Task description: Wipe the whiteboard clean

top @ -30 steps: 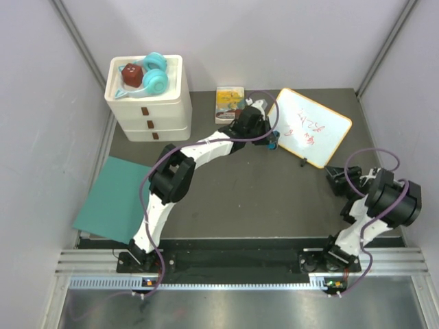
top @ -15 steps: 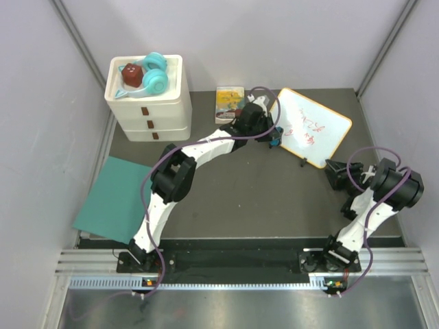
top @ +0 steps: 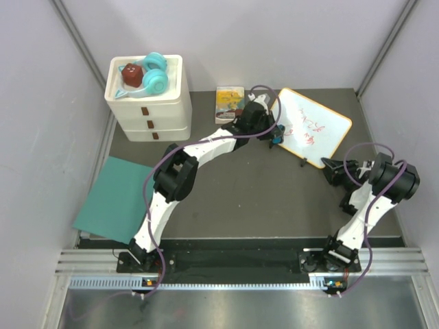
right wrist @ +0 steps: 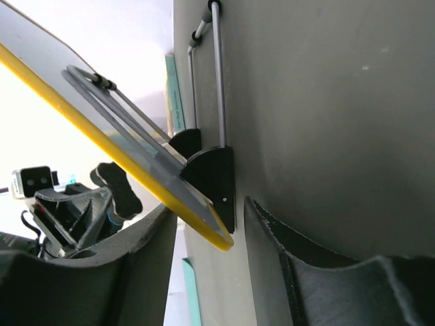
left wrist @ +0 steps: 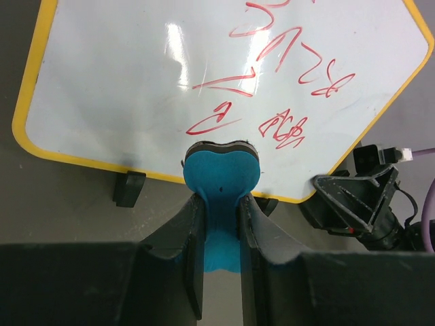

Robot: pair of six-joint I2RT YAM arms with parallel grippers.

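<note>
The whiteboard (top: 315, 123), white with a yellow frame and red scribbles, stands tilted at the back right. My left gripper (top: 276, 139) is shut on a blue eraser (left wrist: 221, 170). The eraser's dark felt end is at the board's lower yellow edge, below the scribbles on the whiteboard (left wrist: 136, 81). My right gripper (top: 329, 168) is open at the board's near corner. In the right wrist view the yellow corner (right wrist: 216, 233) and a black foot (right wrist: 214, 173) sit between my open fingers (right wrist: 299, 265), with a gap on each side.
A white drawer unit (top: 147, 110) with teal headphones on top stands at the back left. A small yellow picture book (top: 229, 103) lies beside the left gripper. A teal sheet (top: 113, 199) lies at the left edge. Walls close in on both sides.
My right gripper has swung left and reached the board's near corner. My left gripper with the eraser has shifted slightly right, up to the board's edge.
</note>
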